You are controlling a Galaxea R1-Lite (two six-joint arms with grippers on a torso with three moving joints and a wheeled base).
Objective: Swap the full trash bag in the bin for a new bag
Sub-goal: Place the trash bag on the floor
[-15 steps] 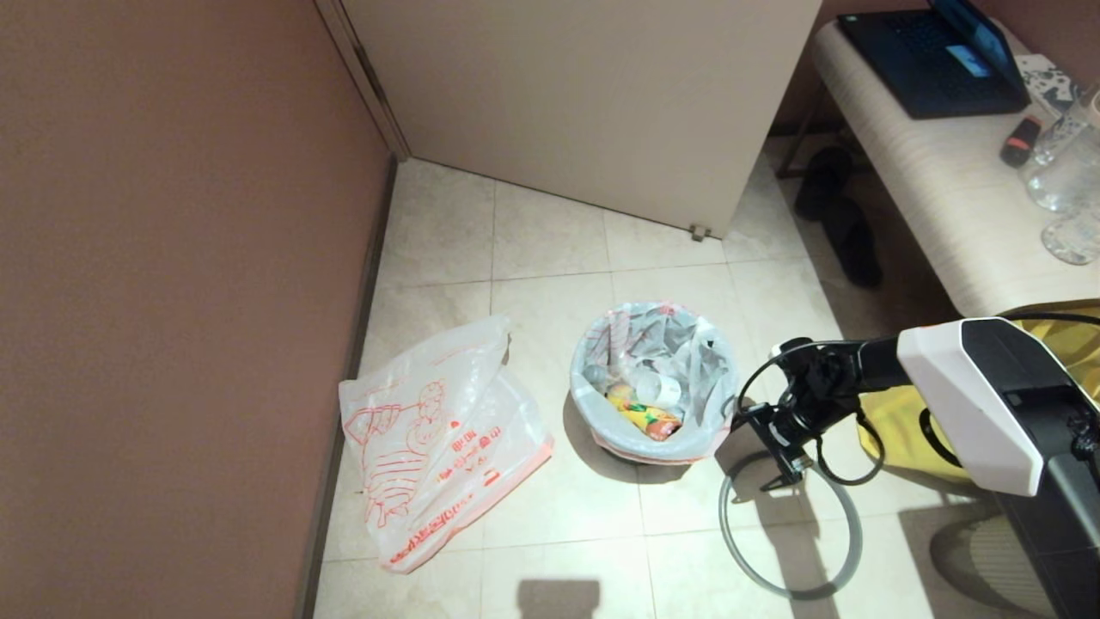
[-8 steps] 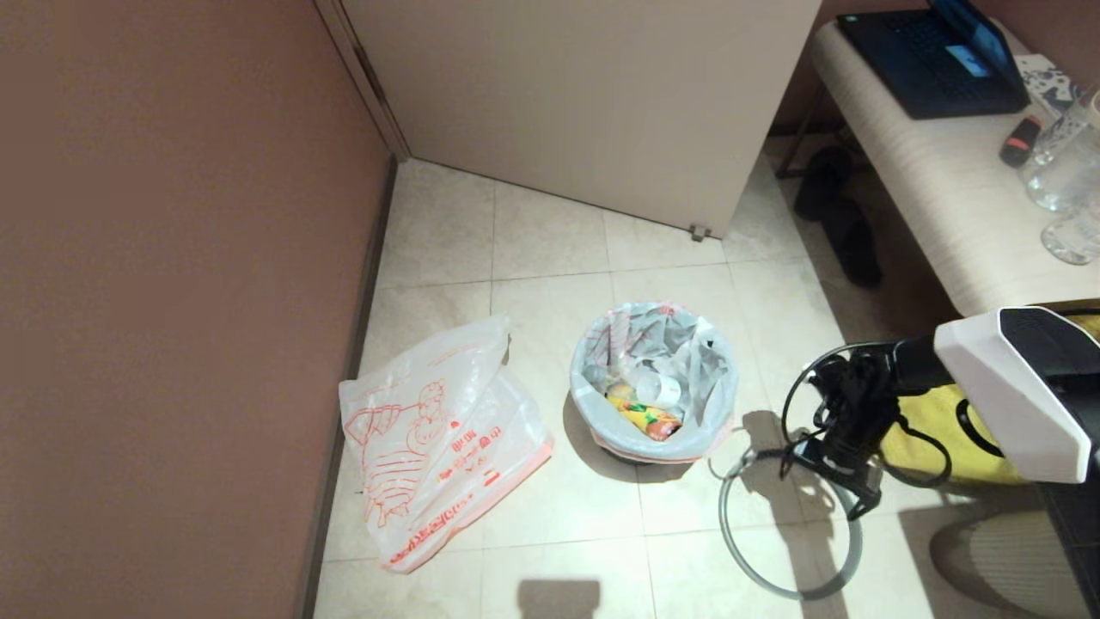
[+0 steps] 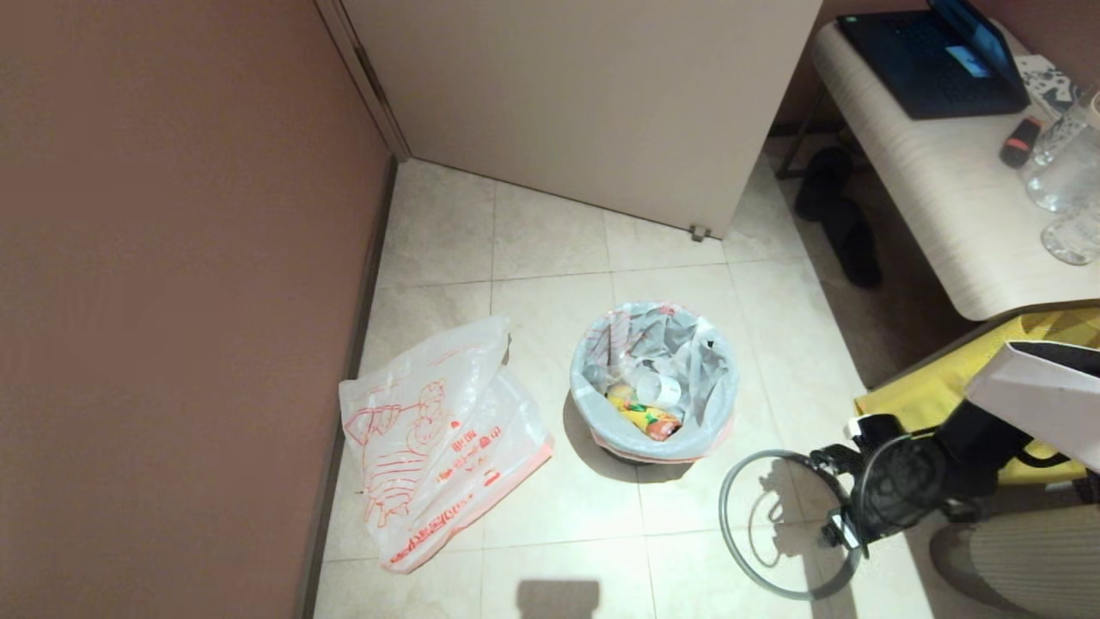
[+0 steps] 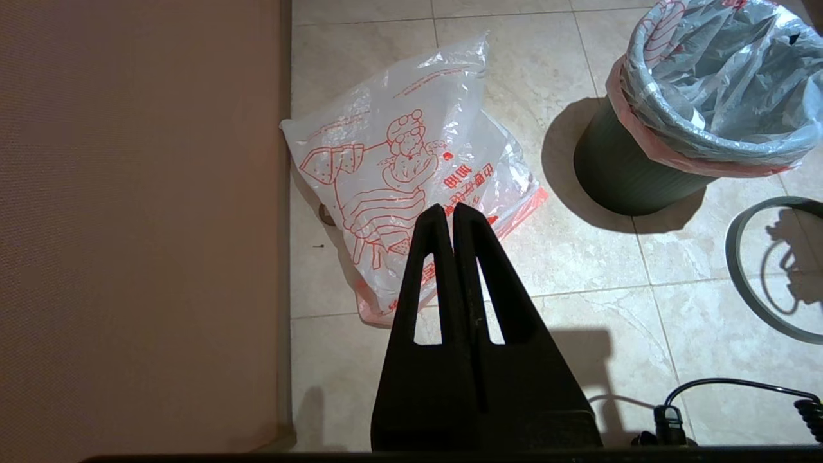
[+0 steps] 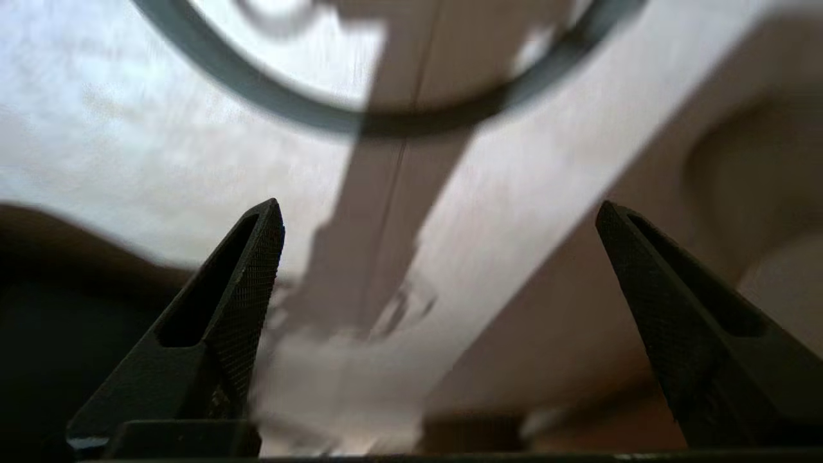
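The full trash bag [image 3: 687, 361] lines the black bin [image 4: 630, 183] at mid floor, its pink rim folded over the edge; a yellow-orange packet and a white cup lie inside. The new bag [image 3: 438, 447] with the red cartoon drawing lies flat near the left wall. On the tiles to the right of the bin lies the grey hoop [image 3: 722, 524]. My right gripper [image 3: 832, 499] hangs low over the hoop's right side, open and empty. In the left wrist view my left gripper [image 4: 448, 209] is shut on nothing, above the near edge of the new bag [image 4: 405, 154].
A brown wall [image 3: 172, 301] bounds the left side and a pale door panel [image 3: 584, 103] the back. At the right stand a bench [image 3: 945, 198] with a laptop [image 3: 937, 60] and glassware, black slippers [image 3: 846, 223] beneath, and a yellow tote [image 3: 911, 400].
My right arm has drawn back from beside the bin toward the lower right, its gripper open throughout. The hoop, bin and both bags have stayed put.
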